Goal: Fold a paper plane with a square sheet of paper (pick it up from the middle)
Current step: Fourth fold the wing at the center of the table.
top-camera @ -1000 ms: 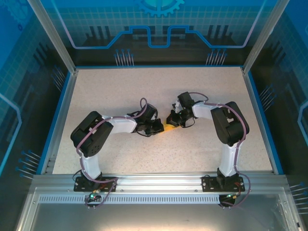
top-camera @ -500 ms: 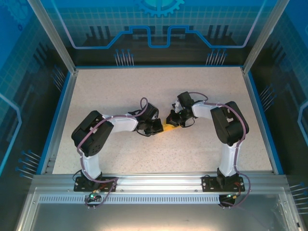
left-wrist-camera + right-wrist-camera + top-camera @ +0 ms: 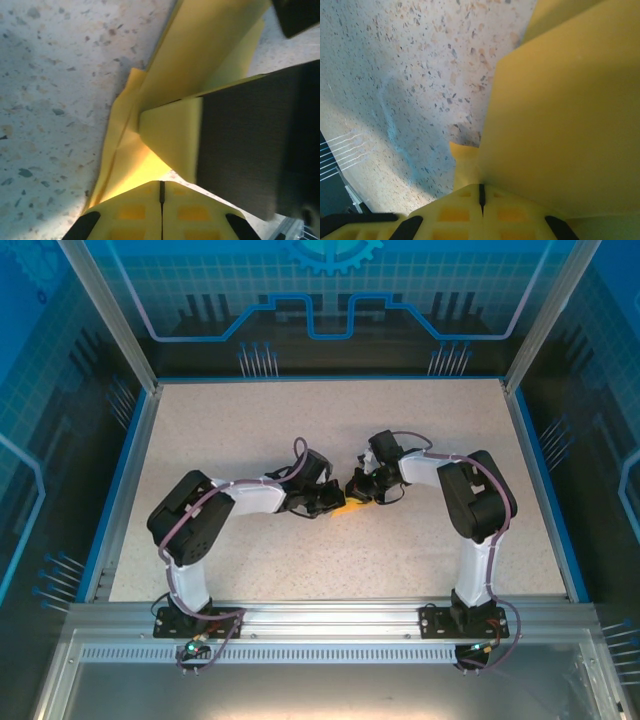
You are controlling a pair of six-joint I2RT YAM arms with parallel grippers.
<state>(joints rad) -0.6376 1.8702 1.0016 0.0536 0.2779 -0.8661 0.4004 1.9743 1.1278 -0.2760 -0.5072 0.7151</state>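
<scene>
One paper point(image 3: 350, 508), orange-yellow and partly folded, sits at the middle of the bench point(image 3: 300, 430), squeezed between my two hands. Only a small wedge of it shows from above.

My left hand point(image 3: 328, 503) comes in from the left, my right hand point(image 3: 360, 490) from the right and slightly farther back. Their tips nearly meet over the paper.

From my left wrist, the paper point(image 3: 200, 60) is a long creased strip running away to the far right, with a folded flap standing up off the bench point(image 3: 50, 100). A dark slab point(image 3: 245, 150) covers that flap's right edge. My left hand point(image 3: 161, 187) has its fingers pressed together. The fold reaches their tips, but I cannot tell if it is pinched.

From my right wrist, a broad panel of paper point(image 3: 560, 125) rises straight out of the seam of my right hand point(image 3: 481, 192), whose fingers are closed tight on it. Speckled bench point(image 3: 420, 60) lies to the left.
</scene>
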